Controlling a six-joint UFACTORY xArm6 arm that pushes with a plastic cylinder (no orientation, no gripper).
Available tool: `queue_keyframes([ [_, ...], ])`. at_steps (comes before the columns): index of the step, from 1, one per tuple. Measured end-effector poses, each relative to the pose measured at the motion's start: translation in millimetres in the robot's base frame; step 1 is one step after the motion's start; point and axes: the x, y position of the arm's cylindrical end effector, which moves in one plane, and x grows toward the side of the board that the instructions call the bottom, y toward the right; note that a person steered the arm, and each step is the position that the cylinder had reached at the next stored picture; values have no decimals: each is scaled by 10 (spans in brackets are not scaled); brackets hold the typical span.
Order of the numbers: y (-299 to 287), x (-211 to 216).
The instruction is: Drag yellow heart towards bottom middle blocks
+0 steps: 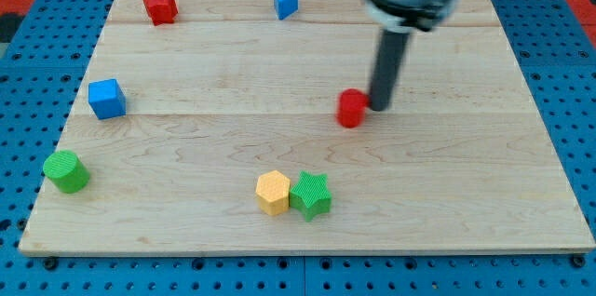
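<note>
No yellow heart shows in the camera view; the arm's body covers part of the board's top right. My tip (382, 107) rests on the board just right of a small red cylinder (352, 108), touching or nearly touching it. At the bottom middle a yellow hexagon (273, 193) and a green star (311, 195) sit side by side, touching. They lie below and to the left of my tip.
A red star (160, 5) and a blue triangular block (285, 2) sit near the top edge. A blue cube (106, 99) is at the left, and a green cylinder (66, 171) at the lower left. The wooden board (484, 194) lies on a blue pegboard.
</note>
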Motion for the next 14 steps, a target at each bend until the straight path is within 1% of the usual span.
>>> queue_keyframes([
  [1, -196, 162],
  [2, -547, 703],
  [3, -508, 477],
  [5, -429, 332],
  [6, 165, -317],
  [7, 667, -1159],
  [8, 1392, -1876],
  [9, 1309, -2236],
  [10, 363, -2018],
  [11, 195, -1242],
  [12, 169, -1529],
  [13, 418, -1050],
  [14, -3, -403],
])
